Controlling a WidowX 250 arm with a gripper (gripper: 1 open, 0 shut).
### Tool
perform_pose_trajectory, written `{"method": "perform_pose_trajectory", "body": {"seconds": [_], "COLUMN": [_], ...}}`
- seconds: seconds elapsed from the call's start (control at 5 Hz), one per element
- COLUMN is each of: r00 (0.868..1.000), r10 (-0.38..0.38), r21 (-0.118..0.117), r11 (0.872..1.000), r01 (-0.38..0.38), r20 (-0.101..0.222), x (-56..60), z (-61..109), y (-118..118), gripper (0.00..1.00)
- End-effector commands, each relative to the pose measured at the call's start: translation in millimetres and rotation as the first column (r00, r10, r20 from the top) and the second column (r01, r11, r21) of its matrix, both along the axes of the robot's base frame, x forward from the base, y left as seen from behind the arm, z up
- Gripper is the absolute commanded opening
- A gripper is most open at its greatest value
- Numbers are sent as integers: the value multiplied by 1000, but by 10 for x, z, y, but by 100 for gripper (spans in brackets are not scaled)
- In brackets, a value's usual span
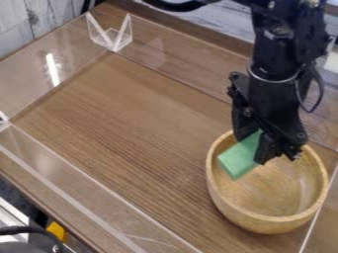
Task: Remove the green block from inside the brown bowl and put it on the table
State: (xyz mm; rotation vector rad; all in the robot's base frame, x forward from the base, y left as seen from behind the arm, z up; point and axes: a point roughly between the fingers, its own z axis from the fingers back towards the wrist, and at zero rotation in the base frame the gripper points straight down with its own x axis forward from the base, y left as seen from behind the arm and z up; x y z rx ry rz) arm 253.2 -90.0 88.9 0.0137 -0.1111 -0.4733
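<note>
Block (238, 158) lies on the picture-left side of the hand (254, 143), just below its fingertips, its upper right part hidden behind the dark fingers. The hand looks clenched on that hidden end, though the exact contact between fingers and block cannot be seen. The block is within the bowl's outline, close to the upper left rim of the bowl (272, 228); whether it touches the wood or hangs just above it, I cannot tell. Its green face shows slanted, and with one end covered, the run of its long axis is uncertain.

What matters for the coming move is that the wide bare stretch of the desk (132, 124) lies picture-left of the bowl, on the same side as the block's free end. I judge that the step in hand is lifting out: the block should rise enough for its lower corner to pass the rim before going sideways, or it may catch there and twist in the grip.

The arm (280, 49) reaches in from the top right of the view, the hand pointing downward over the bowl's upper part, its fingers angled toward the lower left.
</note>
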Motion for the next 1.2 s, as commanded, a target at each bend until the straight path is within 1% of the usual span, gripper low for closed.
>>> {"method": "perform_pose_trajectory", "body": {"seconds": [0.0,0.2,0.4,0.6,0.8,1.0], "r00": [997,996,996,996,995,993], "r10": [17,24,36,56,81,102], "r21": [-24,-23,-13,4,24,32], "r11": [1000,999,999,998,996,994], "r01": [-15,-22,-35,-57,-82,-104], "r20": [79,85,77,67,59,50], "x": [101,108,107,112,126,131], "z": [234,268,286,308,310,267], "y": [15,30,107,241,450,619], "gripper": [0,0,0,0,0,0]}}
